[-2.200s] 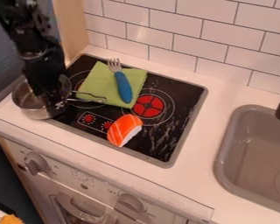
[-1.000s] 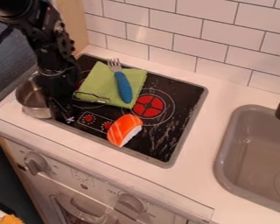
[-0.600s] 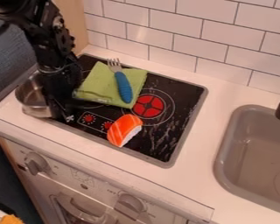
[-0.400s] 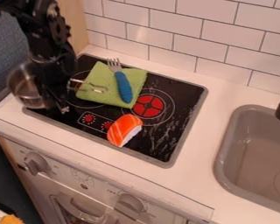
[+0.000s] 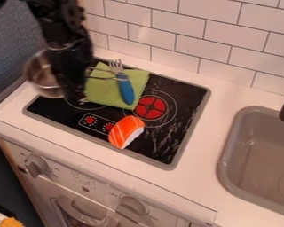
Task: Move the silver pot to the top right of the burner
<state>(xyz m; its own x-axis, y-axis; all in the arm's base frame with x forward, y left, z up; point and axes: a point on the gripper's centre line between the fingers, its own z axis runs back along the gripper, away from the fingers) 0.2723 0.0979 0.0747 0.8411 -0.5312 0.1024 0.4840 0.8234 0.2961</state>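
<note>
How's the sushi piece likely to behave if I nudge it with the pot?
The sushi piece is probably light and toy-like, given its simple moulded look, so it may shift easily. Its rounded orange top suggests it could rock or tip. It lies on the smooth-looking black cooktop, so it would likely slide.

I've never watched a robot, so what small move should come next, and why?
Probably raise the silver pot slightly before moving it right: it is left of the red burner, and its handle reaches over the green cloth toward the fork.
</note>
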